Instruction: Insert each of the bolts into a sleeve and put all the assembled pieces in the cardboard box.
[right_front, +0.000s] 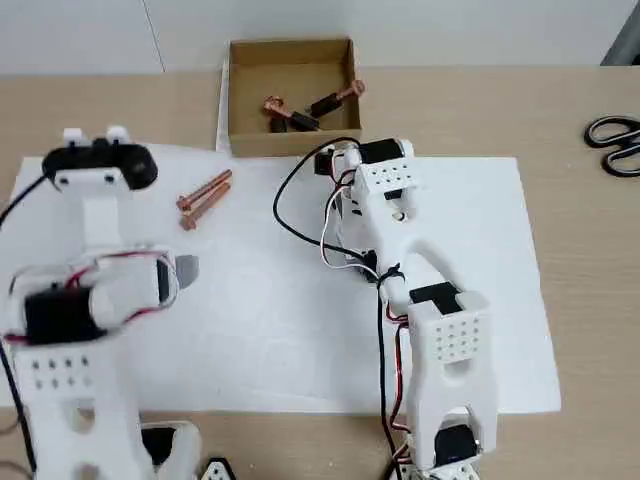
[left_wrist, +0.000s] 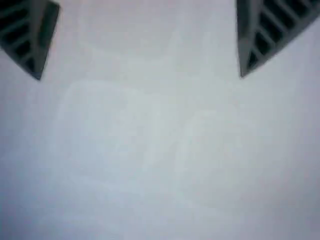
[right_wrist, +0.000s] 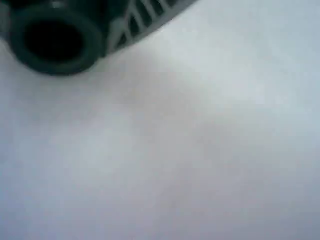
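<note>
Inside cardboard box, two sleeved bolts, left hand spread, right hand pinching sleeve.

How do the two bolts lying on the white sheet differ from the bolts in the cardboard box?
The bolts on the sheet are bare; the bolts in the box wear black sleeves. The bolts on the sheet lie side by side, nearly parallel; the bolts in the box lie at differing angles. All are copper-coloured.
</note>
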